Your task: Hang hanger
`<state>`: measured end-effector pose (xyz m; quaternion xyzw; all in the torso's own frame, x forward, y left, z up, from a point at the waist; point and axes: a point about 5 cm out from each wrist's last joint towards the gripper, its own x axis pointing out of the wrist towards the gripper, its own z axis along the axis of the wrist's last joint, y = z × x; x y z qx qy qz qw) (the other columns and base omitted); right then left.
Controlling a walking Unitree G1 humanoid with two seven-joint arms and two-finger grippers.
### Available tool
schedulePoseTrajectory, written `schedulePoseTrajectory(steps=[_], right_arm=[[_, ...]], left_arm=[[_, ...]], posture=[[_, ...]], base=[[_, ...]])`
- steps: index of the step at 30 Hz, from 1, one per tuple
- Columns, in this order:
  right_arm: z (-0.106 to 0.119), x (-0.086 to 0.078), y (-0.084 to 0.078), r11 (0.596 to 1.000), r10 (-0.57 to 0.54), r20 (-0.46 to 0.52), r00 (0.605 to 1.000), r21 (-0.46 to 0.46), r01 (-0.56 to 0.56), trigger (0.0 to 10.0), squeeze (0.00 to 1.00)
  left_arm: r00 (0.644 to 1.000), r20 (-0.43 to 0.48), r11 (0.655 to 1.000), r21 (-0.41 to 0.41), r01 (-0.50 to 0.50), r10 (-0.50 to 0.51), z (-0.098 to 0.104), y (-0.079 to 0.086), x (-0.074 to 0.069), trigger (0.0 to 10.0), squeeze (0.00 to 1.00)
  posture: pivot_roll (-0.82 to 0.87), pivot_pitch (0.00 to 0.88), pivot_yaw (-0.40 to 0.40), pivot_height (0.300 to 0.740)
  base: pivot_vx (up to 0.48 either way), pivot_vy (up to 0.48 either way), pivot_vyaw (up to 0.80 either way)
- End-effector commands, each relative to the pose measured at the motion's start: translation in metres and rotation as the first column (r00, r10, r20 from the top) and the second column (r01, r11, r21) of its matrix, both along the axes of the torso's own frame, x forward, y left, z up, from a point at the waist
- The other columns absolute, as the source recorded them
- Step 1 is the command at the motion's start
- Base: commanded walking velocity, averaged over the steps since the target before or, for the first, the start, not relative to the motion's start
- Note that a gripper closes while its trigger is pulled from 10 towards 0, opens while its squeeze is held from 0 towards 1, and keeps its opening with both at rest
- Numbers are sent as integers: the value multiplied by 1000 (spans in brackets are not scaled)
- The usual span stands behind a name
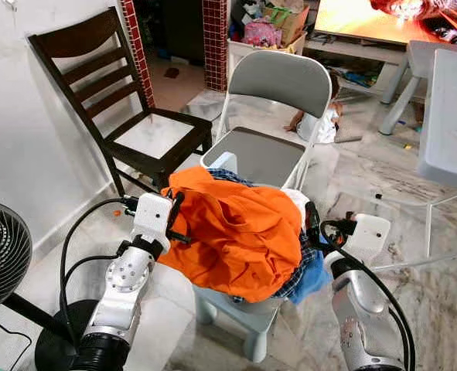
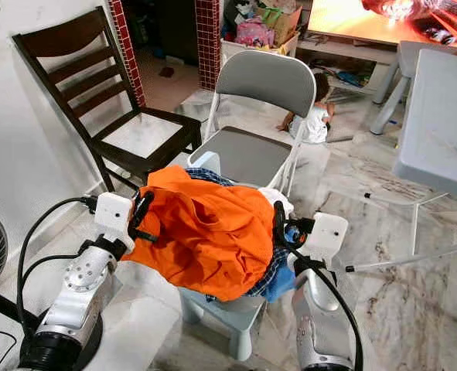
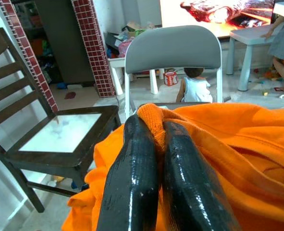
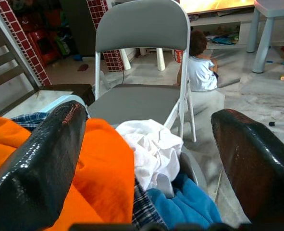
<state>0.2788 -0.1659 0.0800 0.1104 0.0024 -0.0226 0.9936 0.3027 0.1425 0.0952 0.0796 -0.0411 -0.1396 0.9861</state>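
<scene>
Orange cloth garment [image 1: 240, 232] is lying heaped over a small pale-blue plastic chair [image 1: 247, 313]; my left gripper [image 3: 154, 144] is pinching its edge between closed fingers, my right gripper [image 4: 146, 159] is hovering spread beside white cloth [image 4: 149, 149], grey folding metal chair [image 1: 271, 116] standing beyond.

The head pair looks forward and down on a clothes pile [image 1: 240, 232], with a grey chair [image 1: 271, 100] at 12 o'clock. Each wrist camera looks along its own fingers [image 3: 132, 183], close over the pile. All views share that chair.
</scene>
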Motion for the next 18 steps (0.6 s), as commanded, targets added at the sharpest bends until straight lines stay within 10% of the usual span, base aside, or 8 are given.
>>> schedulePoseTrajectory(steps=[1,18], right_arm=[[2,1,0,1000,9,10,1000,-11,-9,10000,0],[4,5,-1,1000,24,8,1000,-19,-24,10000,0]], left_arm=[[1000,-4,1000,-11,-9,9,-1,1,-1,10000,0],[1000,-9,999,-35,-15,15,-4,-3,-3,10000,0]], posture=[[6,47,11,740],[4,60,-1,740]], base=[[289,0,0],[319,-302,-311]])
